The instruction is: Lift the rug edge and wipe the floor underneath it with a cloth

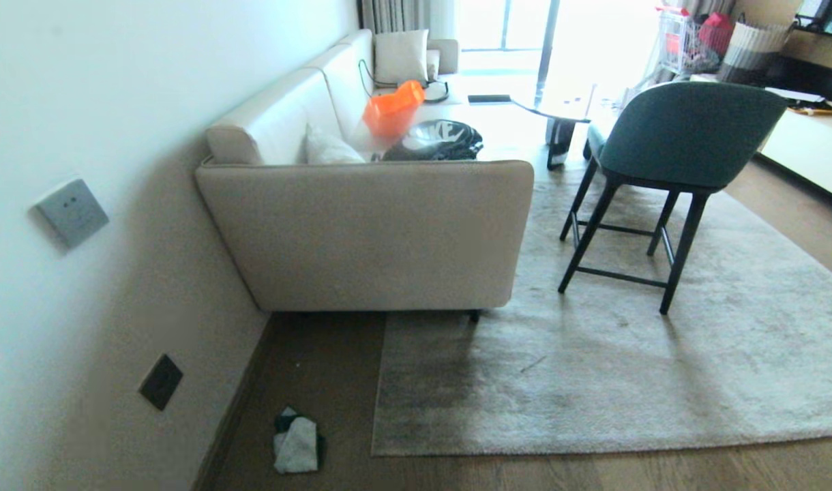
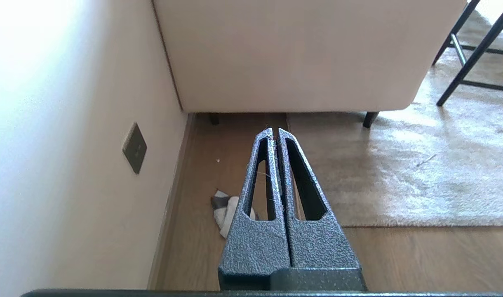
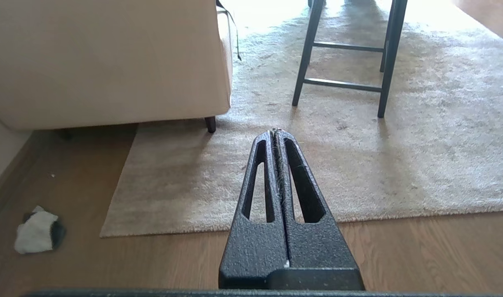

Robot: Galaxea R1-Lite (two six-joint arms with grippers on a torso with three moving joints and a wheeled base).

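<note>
Beside the skirting, near the rug's corner, the cloth (image 1: 296, 444) lies loose on the floor (image 1: 498, 474), unheld. The rug edge (image 1: 382, 382) lies flat. Left hand (image 2: 275, 133) and right hand (image 3: 276, 133) hang closed, empty, awaiting pickup.

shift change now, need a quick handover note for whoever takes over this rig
Left gripper: shut, empty, held above the floor near the wall.
Right gripper: shut, empty, held above the rug's near border.
Rug edge: lying flat, its corner near the sofa; a chair stands on the rug.
Cloth: crumpled on the bare floor between the wall and the rug corner.
Done: nothing visible yet.
Left: pick up the cloth, lift the rug edge, wipe the floor underneath.
</note>
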